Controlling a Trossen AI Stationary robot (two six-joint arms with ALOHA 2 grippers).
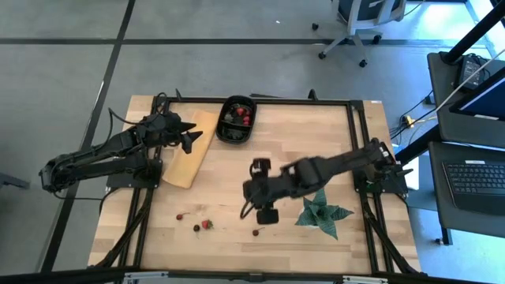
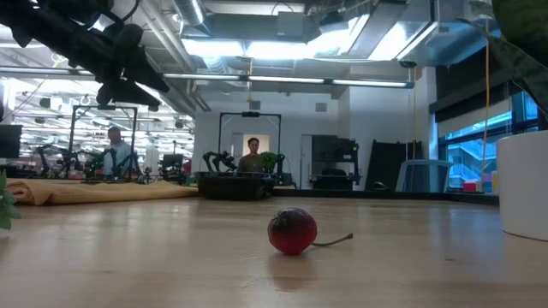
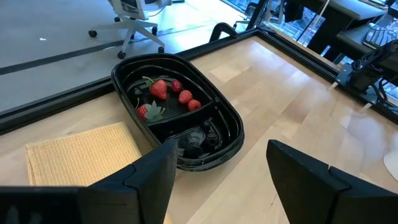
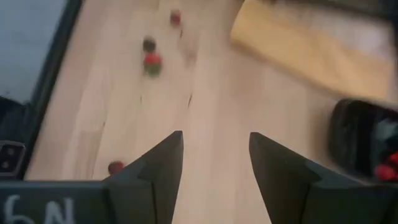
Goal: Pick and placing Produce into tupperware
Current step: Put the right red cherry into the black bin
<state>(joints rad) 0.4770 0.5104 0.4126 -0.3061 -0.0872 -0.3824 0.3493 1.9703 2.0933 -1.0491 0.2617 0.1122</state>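
High view: right gripper (image 1: 254,192) hangs over mid-bench, its dark fingers parted with nothing between them, as the right wrist view confirms; left gripper (image 1: 189,136) sits above the folded tan cloth just beside the small black rounded plastic tub (image 1: 237,120), fingers spread wide and empty.

Loose produce lies at the near edge of the pale wooden bench (image 1: 229,170): a small dark-red cherry with stem (image 1: 256,231) close under the right arm's wrist; a tiny red strawberry (image 1: 207,224) touching or just beside a near-black berry (image 1: 196,228); a further small red berry with stem (image 1: 181,214) beyond those, toward the left side.

Deciding relation: all loose fruit lies on the side of the right gripper away from the tub, and the right arm is clearly the nearer; left arm is well apart from every loose piece. In the right wrist view the strawberry-and-berry pair (image 4: 151,57) sits ahead of the fingers, offset to one side of the gap; the stemmed cherry (image 4: 115,167) lies nearer and off to that same side.

Tub already holds several red strawberries (image 3: 171,93) in one compartment and dark fruit in the other; the green spiky star-shaped plant (image 1: 322,211) sits beside the right arm, not part of the job.

Judgement: right arm takes the next pick; stem direction too small to read.
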